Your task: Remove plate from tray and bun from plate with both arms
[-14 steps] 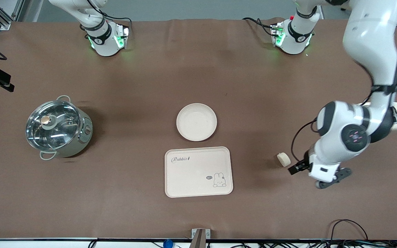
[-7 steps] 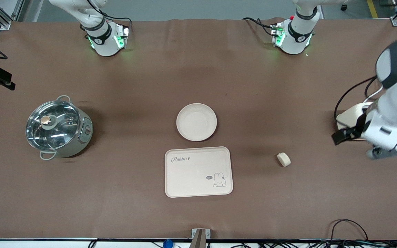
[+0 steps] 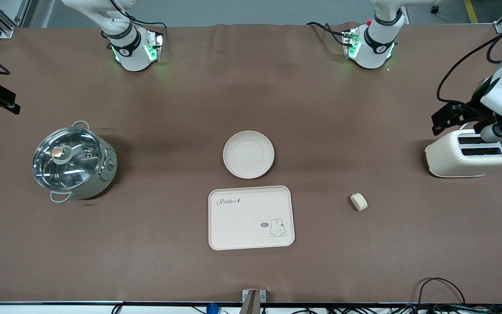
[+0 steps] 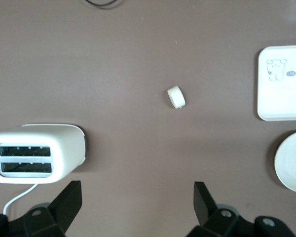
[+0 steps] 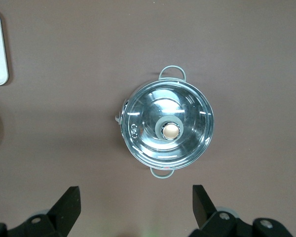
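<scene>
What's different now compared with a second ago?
The left arm's claw pulled up and away from the small pale bun toward its end of the table, now open and empty over the white toaster. The bun, round cream plate, rectangular rabbit tray and steel lidded pot stayed put.

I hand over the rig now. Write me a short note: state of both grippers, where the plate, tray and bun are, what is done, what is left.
Left gripper: open, empty, up over the toaster at the left arm's end of the table.
Right gripper: open, empty, over the lidded pot at the right arm's end.
Plate: on the table, off the tray, just farther from the front camera than the tray. Nothing lies on either.
Bun: on the table between tray and toaster, touching neither.
Done: plate off tray, bun off plate.
Left: by the look of it, nothing to move.
</scene>
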Controlling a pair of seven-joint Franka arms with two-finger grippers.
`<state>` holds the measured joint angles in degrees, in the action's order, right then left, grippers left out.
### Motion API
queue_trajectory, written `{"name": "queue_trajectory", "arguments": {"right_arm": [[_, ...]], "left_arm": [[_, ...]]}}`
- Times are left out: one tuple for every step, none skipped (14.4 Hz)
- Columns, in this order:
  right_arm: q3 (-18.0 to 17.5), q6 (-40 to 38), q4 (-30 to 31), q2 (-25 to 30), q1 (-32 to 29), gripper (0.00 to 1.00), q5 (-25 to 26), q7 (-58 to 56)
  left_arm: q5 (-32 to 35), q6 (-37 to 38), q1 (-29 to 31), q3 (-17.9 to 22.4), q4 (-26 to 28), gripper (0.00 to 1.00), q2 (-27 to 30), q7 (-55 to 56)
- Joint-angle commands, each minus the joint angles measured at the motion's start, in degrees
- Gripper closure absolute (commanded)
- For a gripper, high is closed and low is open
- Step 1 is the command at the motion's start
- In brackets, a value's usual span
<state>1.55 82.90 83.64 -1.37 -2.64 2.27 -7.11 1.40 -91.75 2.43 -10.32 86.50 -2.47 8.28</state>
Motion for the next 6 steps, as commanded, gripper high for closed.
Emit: {"name": "queue_trajectory", "arguments": {"right_arm": [[-0.2,-0.1,0.9,0.9,-0.3,0.00,-1.1,0.6],[-0.2,-0.1,1.0,0.8,-0.4,0.00,-1.1,0.6],[-0.2,-0.1,1.0,0.8,-0.5,0.00,-1.1,0.6],[-0.2,-0.1,1.1,0.8,-0.4,0.00,-1.1,0.7],[-0.2,-0.1,1.1,0.8,-0.4,0.00,-1.1,0.7],[-0.2,-0.1,1.2,0.8,-0.4,0.00,-1.1,0.6]], "left_arm": [[-1.9,-0.5,0.5,0.5,8.3,0.00,7.3,-1.5],[-1.8,-0.5,0.6,0.6,9.4,0.00,8.5,-2.2],[-1.8,-0.4,0.6,0.6,9.2,0.00,8.6,-2.3],[-1.8,-0.3,0.7,0.5,8.9,0.00,8.5,-2.3],[-1.7,0.3,0.7,0.5,7.6,0.00,8.0,-2.2],[-1.6,2.3,0.7,0.5,6.2,0.00,7.5,-2.2]]}}
